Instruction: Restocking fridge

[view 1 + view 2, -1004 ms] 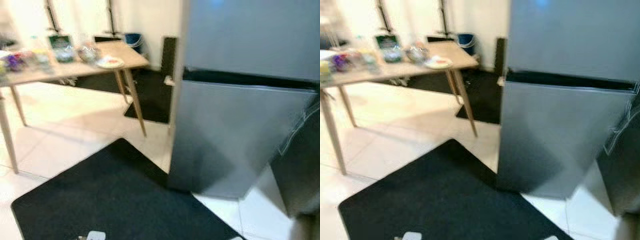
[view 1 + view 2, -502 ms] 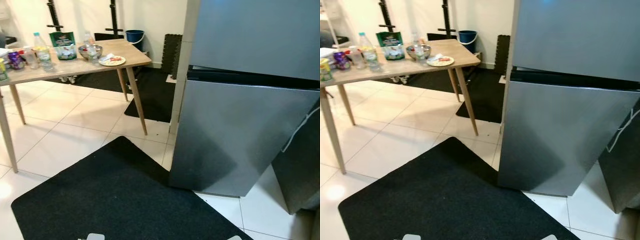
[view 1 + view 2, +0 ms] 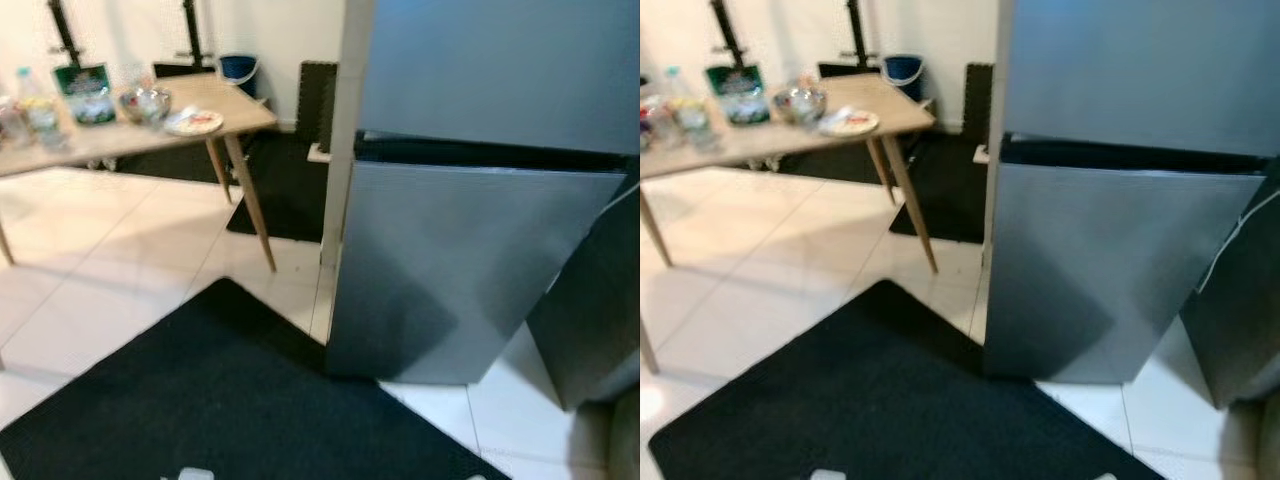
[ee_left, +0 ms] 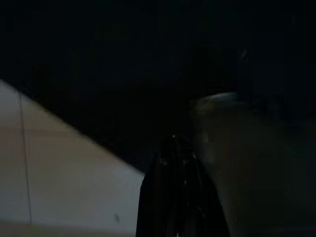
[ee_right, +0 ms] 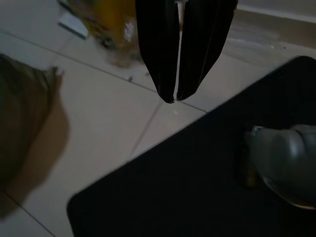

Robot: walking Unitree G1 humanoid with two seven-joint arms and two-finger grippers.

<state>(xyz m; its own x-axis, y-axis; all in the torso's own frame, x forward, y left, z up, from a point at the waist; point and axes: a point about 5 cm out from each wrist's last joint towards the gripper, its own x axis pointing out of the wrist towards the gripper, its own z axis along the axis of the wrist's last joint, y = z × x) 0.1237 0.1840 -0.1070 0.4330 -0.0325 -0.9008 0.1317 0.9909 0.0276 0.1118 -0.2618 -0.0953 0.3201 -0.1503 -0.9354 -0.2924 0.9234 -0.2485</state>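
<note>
The fridge [image 3: 1120, 250] stands closed and the groceries [image 3: 760, 100] sit on the table [image 3: 890, 115], so restocking looks barely begun. The right tool [image 5: 176, 96] hangs pinched together and empty over the floor; whether the left tool [image 4: 180, 197] is apart or together cannot be told in the dark

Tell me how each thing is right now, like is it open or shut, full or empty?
Fridge: both doors shut, standing upright.
Wooden table: standing, loaded with food and bottles.
Plate: flat near the table's corner, with food on it.
Metal bowl: upright, something inside.
Water bottle: standing upright.
Black mat: lying flat on the tiles.
Right pincer: shut, empty, hanging above the floor.
Left pincer: too dark to tell.
</note>
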